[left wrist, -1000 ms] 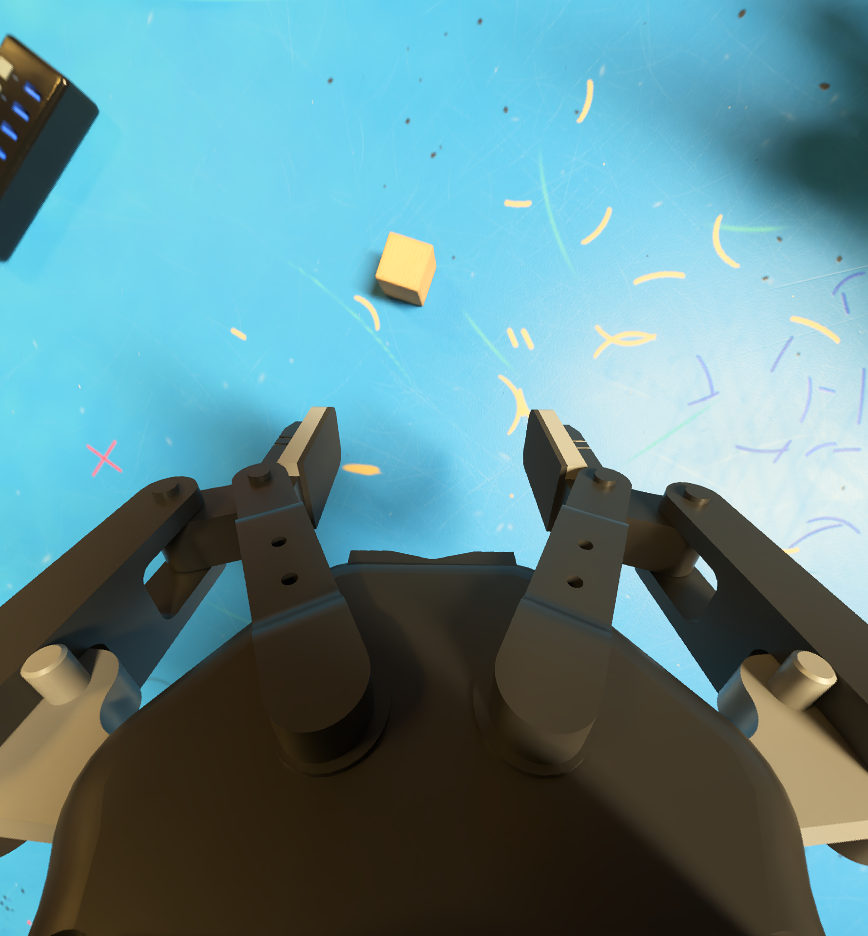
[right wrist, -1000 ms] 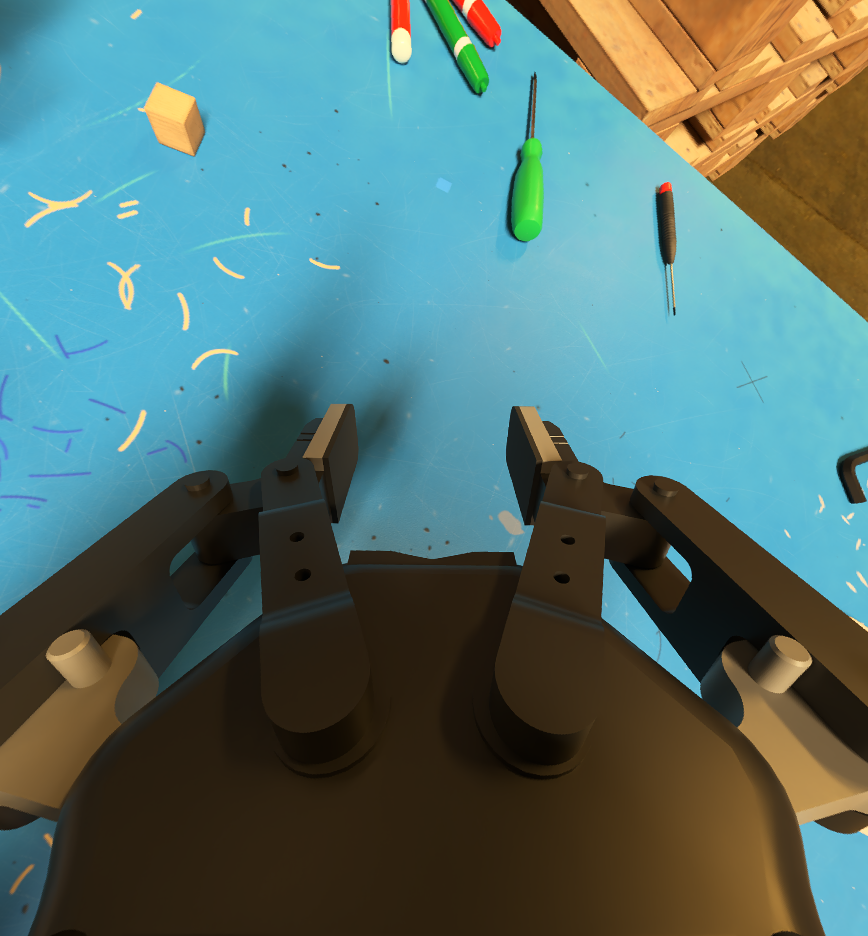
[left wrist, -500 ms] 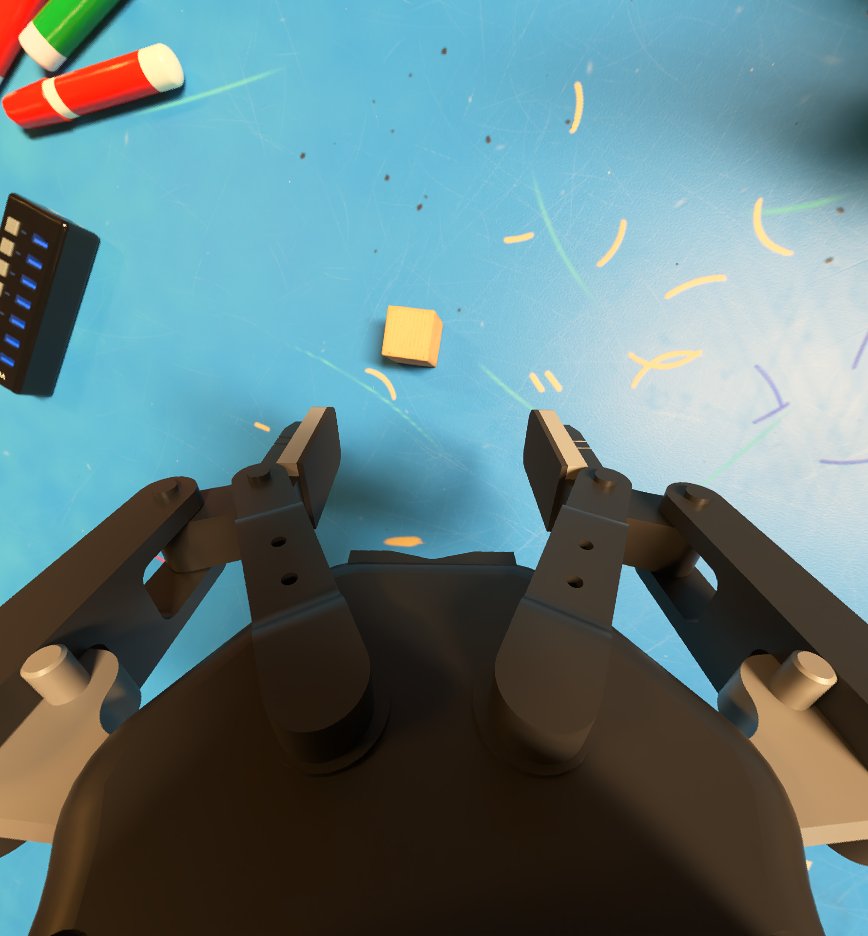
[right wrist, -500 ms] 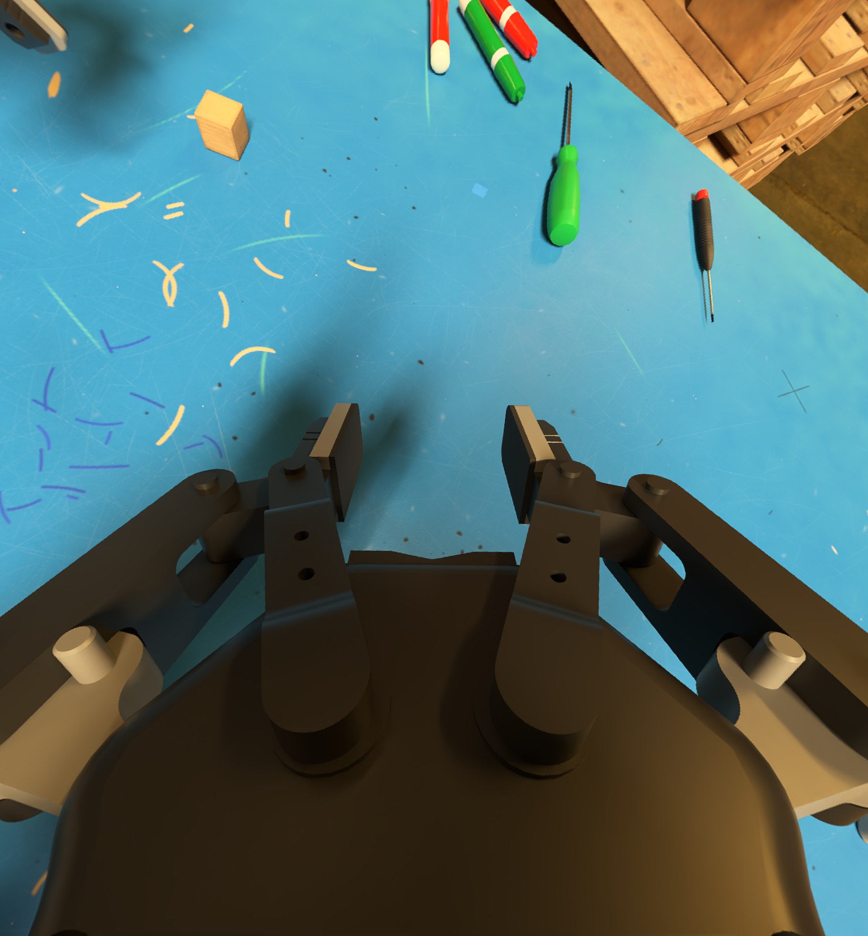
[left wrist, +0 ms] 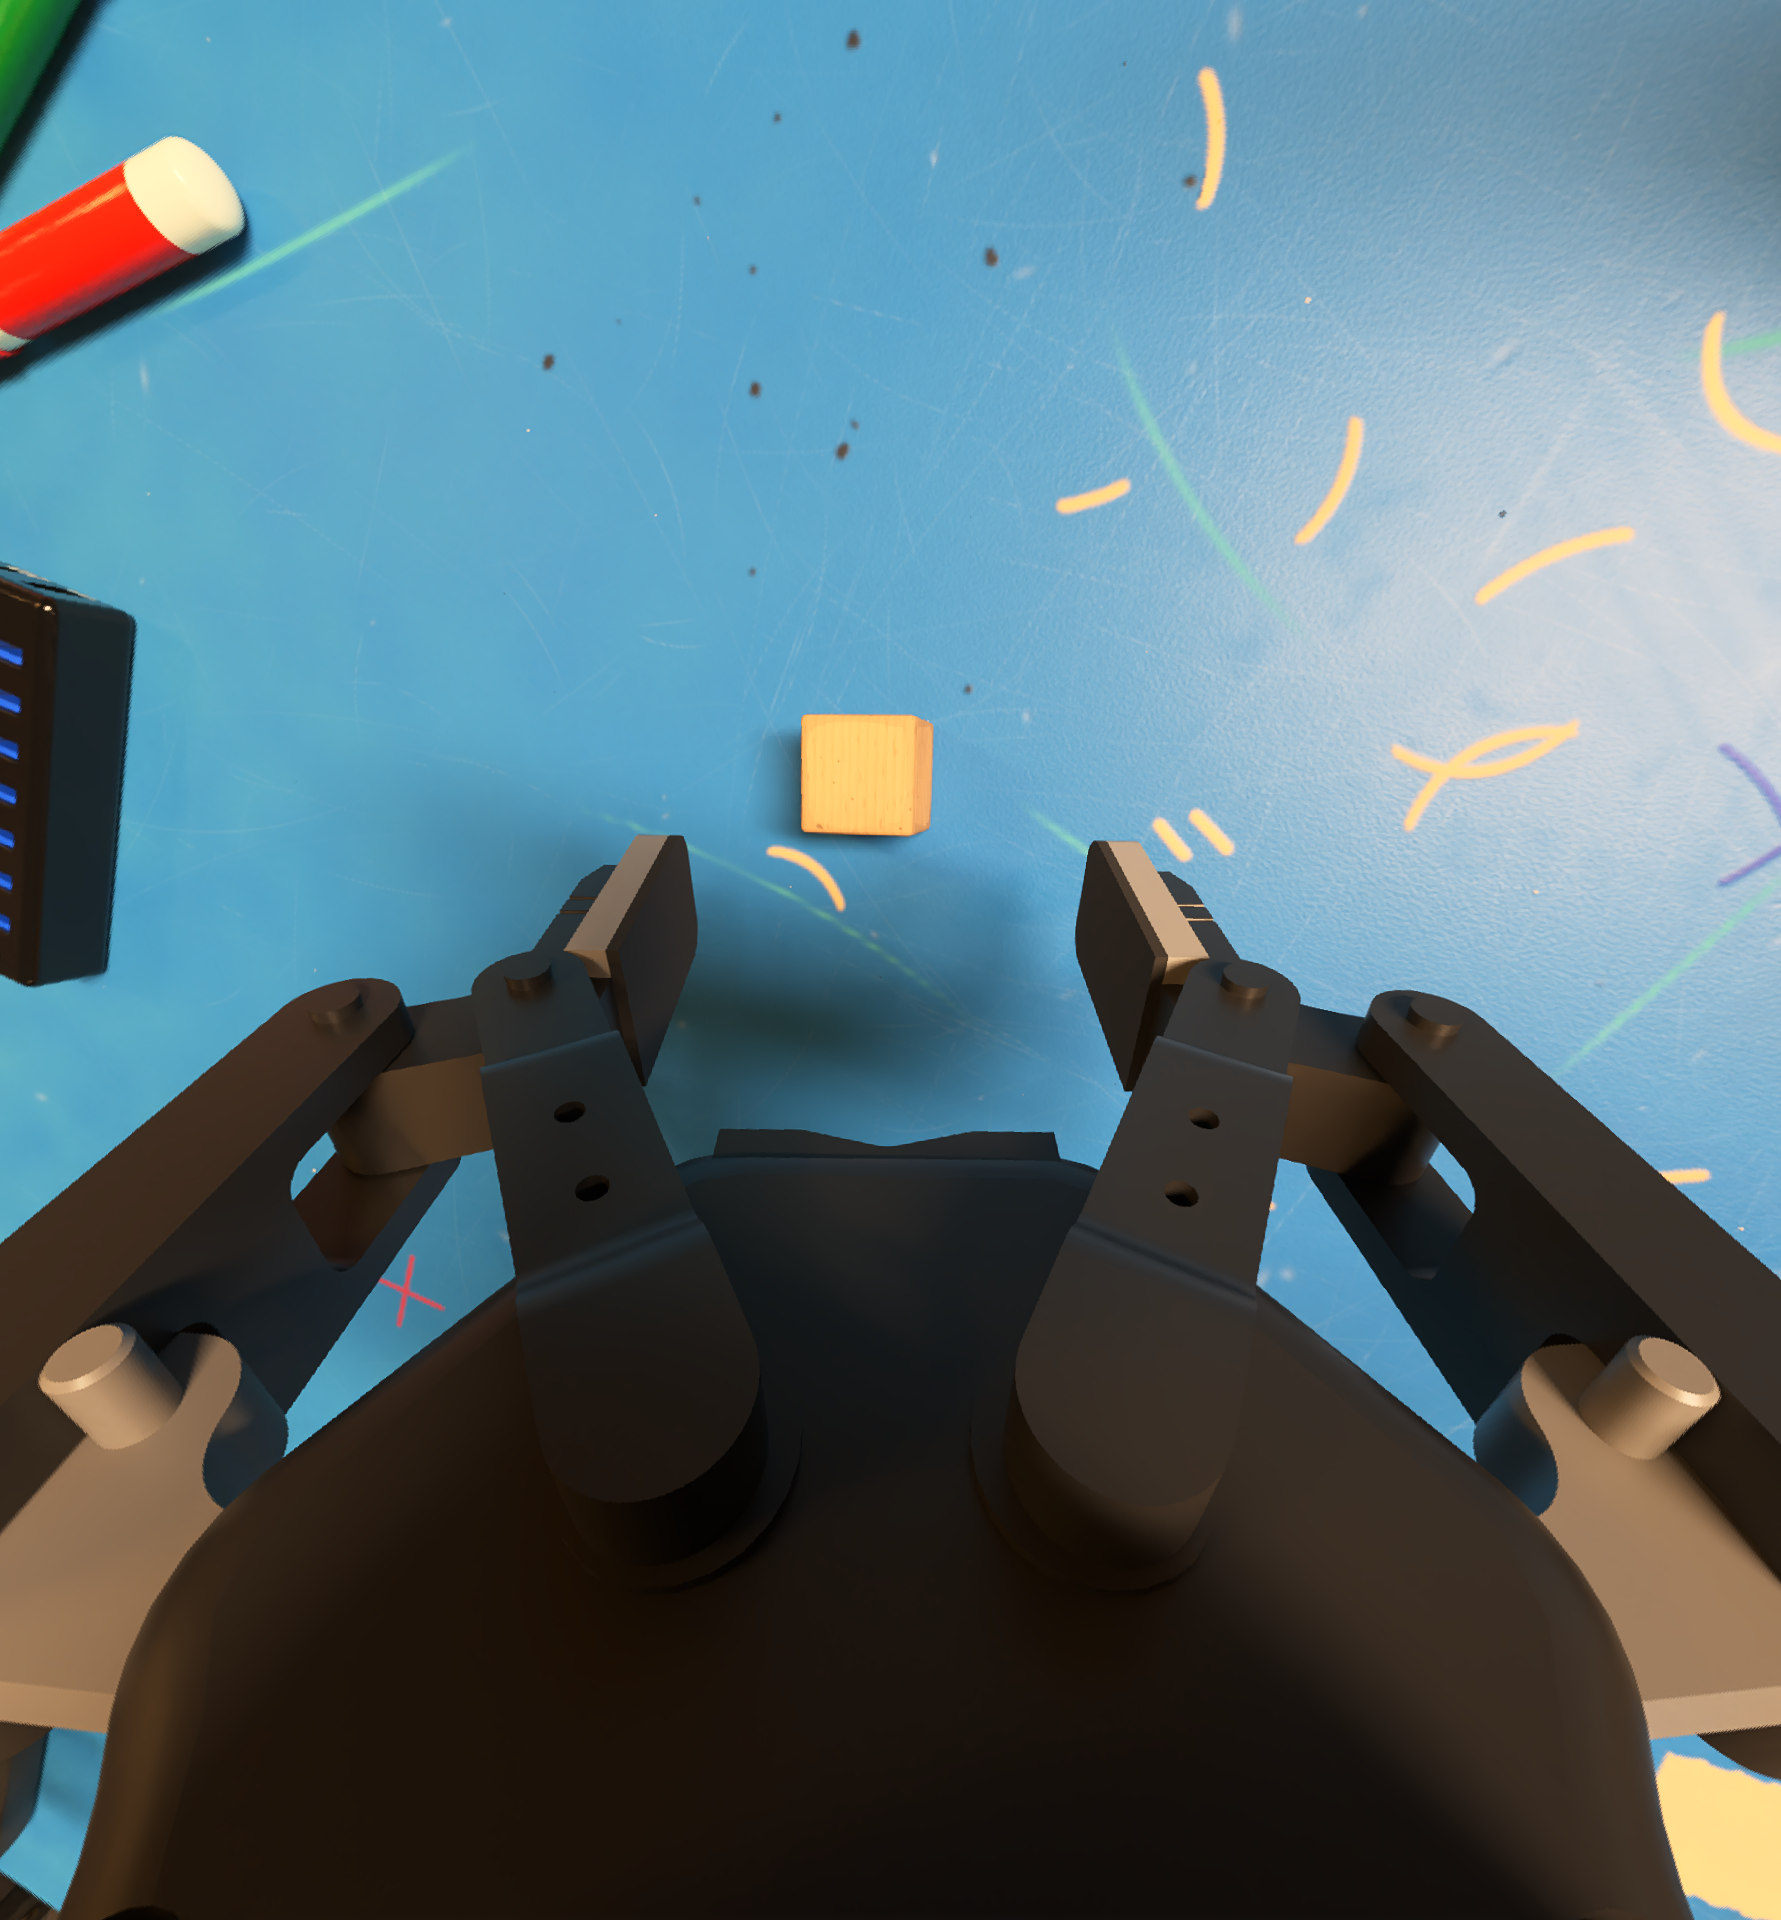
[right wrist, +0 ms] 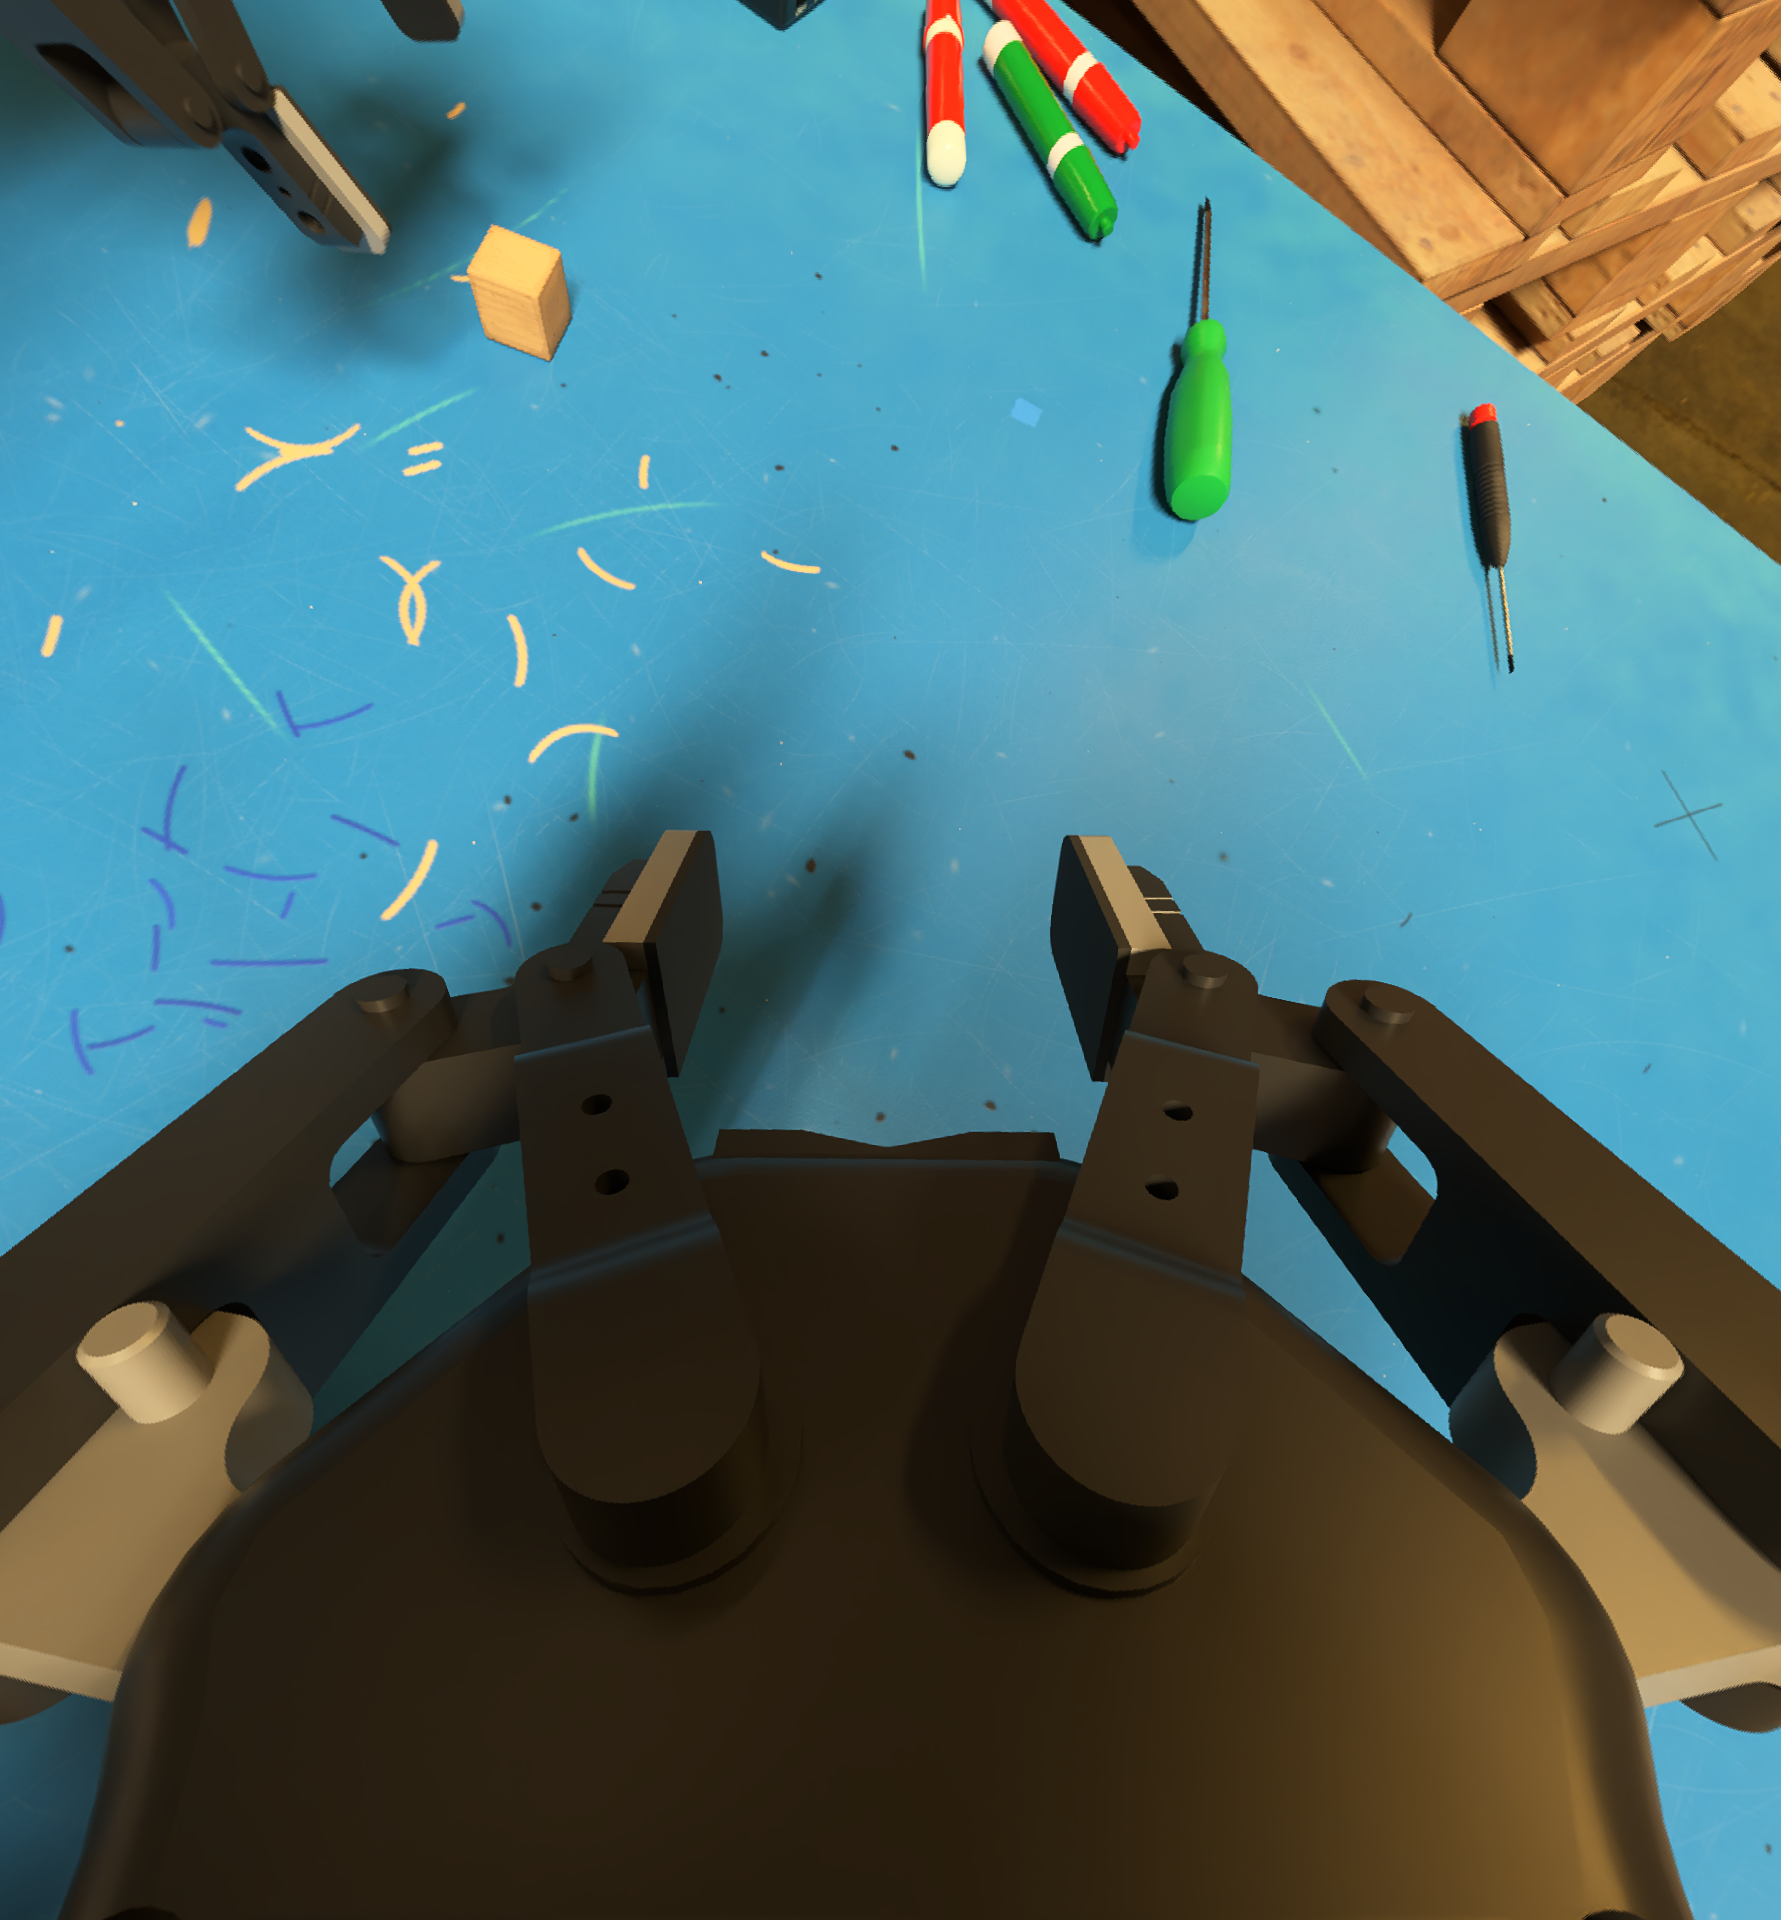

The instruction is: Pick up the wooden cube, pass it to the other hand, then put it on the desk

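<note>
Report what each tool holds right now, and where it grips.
Nothing is held. The left tool and right tool are both open and empty; the cube sits free on the desk.

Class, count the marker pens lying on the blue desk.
3, grouped at the desk's far edge: a red marker, a green marker beside it, another red marker. More may lie outside view.

Blue desk (right wrist: 1073,727), scuffed and scribbled. On it lie the wooden cube (left wrist: 865,774), a black hub (left wrist: 29,774), markers (right wrist: 1052,135), and two screwdrivers (right wrist: 1198,416).
</note>
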Robot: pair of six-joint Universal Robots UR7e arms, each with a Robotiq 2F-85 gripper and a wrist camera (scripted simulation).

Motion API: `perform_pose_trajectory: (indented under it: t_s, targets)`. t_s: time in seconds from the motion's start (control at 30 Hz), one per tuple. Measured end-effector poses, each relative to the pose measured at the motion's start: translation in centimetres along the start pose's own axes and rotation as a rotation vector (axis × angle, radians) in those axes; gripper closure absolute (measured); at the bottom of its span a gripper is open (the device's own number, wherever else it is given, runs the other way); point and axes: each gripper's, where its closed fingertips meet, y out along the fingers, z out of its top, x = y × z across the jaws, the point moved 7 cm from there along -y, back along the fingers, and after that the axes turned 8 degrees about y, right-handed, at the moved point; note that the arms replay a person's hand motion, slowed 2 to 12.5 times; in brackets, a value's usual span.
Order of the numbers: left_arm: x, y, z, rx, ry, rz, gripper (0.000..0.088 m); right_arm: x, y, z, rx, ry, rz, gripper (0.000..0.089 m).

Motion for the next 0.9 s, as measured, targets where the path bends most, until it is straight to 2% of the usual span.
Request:
perform_pose_trajectory:
  t_s: [0.47, 0.9]
  targets:
    - [-1.1, 2.2, 0.8, -0.038, 0.024, -0.05, 0.0224, -0.3, -0.5, 0.1, 0.02, 0.001, 0.005, 0.0227]
    - [-1.5, 3.5, 1.0, -0.073, 0.012, -0.115, 0.0224, -0.3, -1.1, 0.3, 0.057, 0.005, 0.003, 0.024]
